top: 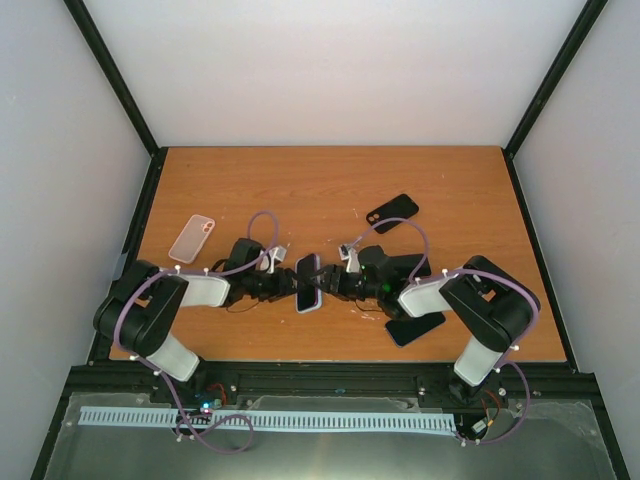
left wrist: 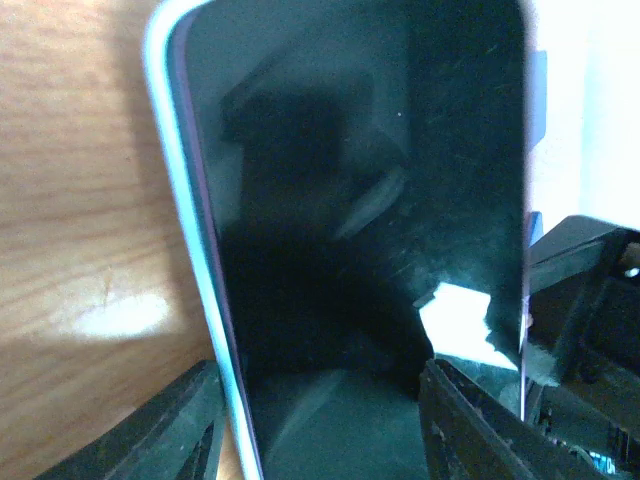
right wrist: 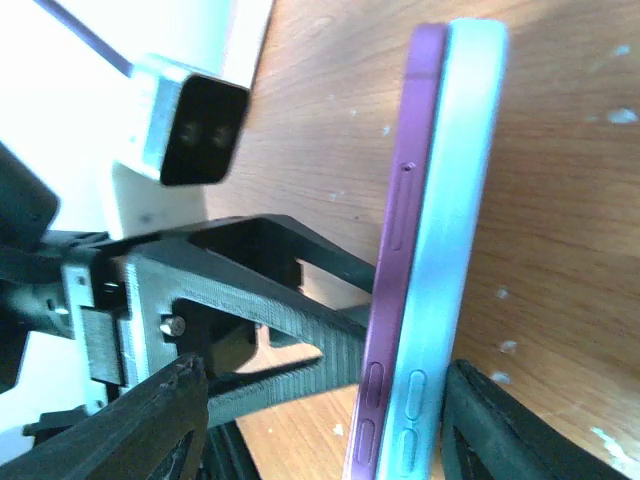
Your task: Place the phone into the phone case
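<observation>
Where both arms faced each other at mid-table [top: 330, 190], the R gripper [right wrist: 325, 400] straddled the phone [right wrist: 395, 260] + phone case [right wrist: 455, 250] edge-on. Its jaws stood apart: one finger just beside the case back, w/ a clear gap betw. the other finger and the phone's purple rail, so it was released, not clamping. The L gripper [left wrist: 320, 400] reached in from the left, one finger over the dark screen, the other by the case's pale-blue edge; couldn't tell if it pinched or only braced.

Outward from there, the phone sat betw. the two grippers, long axis running near-far, crosswise to both arms. The case was on the table side of the phone, screen facing away. The purple rail showed full-length beside the case, so prob. not seated yet. Judged: the next move turns on a squeeze thru the thickness, phone toward case. Both arms were equally near, but the R gripper already bracketed that axis.
</observation>
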{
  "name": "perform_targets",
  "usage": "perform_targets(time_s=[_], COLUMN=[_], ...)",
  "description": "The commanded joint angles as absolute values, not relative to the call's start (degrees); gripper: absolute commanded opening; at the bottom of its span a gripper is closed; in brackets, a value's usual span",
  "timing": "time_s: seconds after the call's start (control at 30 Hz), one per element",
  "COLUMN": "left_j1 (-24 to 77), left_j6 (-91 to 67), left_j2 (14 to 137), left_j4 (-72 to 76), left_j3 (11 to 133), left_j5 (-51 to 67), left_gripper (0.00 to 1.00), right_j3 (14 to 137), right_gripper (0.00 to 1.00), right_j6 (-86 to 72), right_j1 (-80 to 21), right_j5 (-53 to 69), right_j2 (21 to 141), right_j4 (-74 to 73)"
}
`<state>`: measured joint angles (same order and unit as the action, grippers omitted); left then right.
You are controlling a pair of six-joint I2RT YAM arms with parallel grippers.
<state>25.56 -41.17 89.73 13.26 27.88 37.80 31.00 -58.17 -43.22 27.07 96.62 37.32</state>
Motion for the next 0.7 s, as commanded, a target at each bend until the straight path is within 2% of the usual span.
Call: perform_targets(time_s=[0.0,0.17,0.23,0.67], left_j1=[26.57,26.59,26.57,26.61], left_j6=[-39.44,-39.47,-39.55,-38.24], left_j2=[88.55,88.12,88.05,89.01], left_j4=[12.77,12.41,12.19,9.96], left_j3=[26.62,25.87,25.92,27.41], left_j5=[40.67,40.01,39.62,37.83], left_gripper=[0.53,0.5,0.5,0.49], right_j3=[31.33,31.73,31.9,30.86], right_gripper=[0.62,0.61,0.57,0.11], right_j6=[-61.3,-60.59,-60.68,-59.47], right_j1=[-44.33,-44.3,-44.3,-44.3], right_j5=[33.32,31.97,31.98,30.0], right_j2=[96.87,98.97,100.07,101.04], right_j4=[51.13,48.12,47.97,48.5])
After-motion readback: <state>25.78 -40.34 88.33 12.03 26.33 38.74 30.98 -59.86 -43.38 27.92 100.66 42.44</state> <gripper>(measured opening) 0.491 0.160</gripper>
